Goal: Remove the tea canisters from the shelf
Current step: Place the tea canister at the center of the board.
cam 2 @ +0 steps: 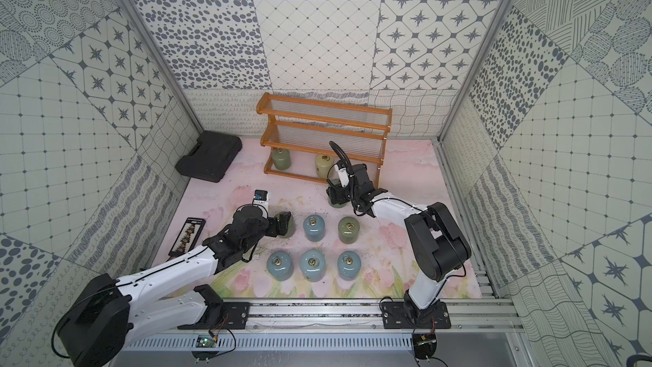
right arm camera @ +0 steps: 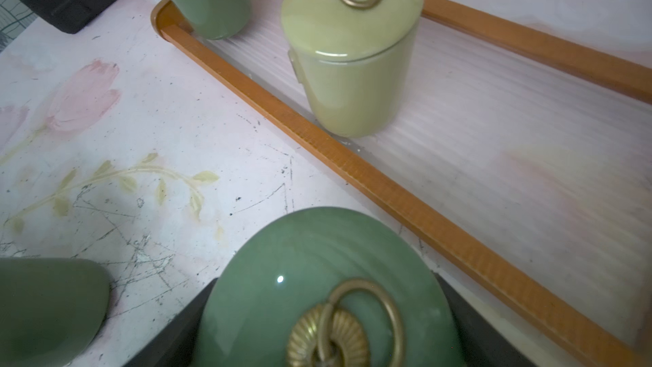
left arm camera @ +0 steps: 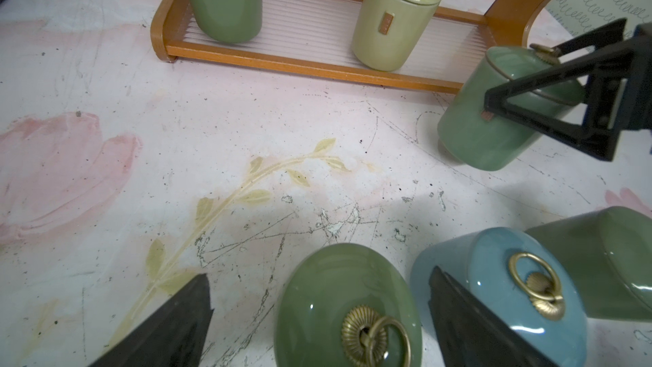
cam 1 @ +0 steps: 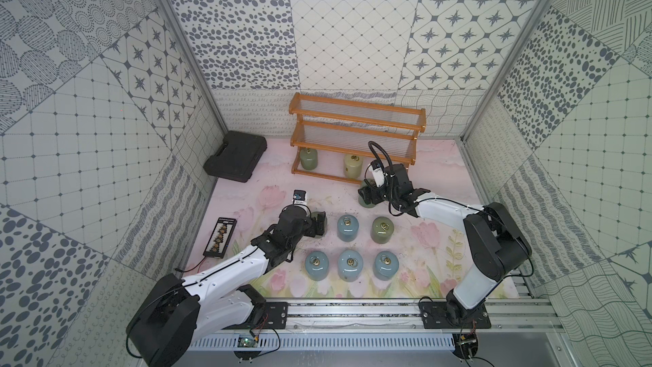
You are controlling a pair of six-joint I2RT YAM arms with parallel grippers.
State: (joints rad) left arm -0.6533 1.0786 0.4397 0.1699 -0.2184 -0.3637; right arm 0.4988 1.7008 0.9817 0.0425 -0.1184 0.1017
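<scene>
The wooden shelf (cam 1: 356, 125) stands at the back; its bottom tier holds a green tea canister (cam 1: 308, 158) and a cream one (cam 1: 352, 165). My right gripper (cam 1: 365, 194) is shut on a sage green canister (right arm camera: 300, 259), held tilted just in front of the bottom tier. My left gripper (left arm camera: 317, 312) is open, its fingers (left arm camera: 169, 330) standing apart on either side of a green canister (left arm camera: 338, 287) on the table. Beside it stand a blue canister (cam 1: 347, 227) and a green one (cam 1: 382, 229). Three blue canisters (cam 1: 350, 263) form a front row.
A black plastic case (cam 1: 236, 160) lies at the back left beside the shelf. A flat black box (cam 1: 220, 236) with a cable lies at the left edge. The arms' mounting rail (cam 1: 352, 312) runs along the front. Patterned walls close three sides.
</scene>
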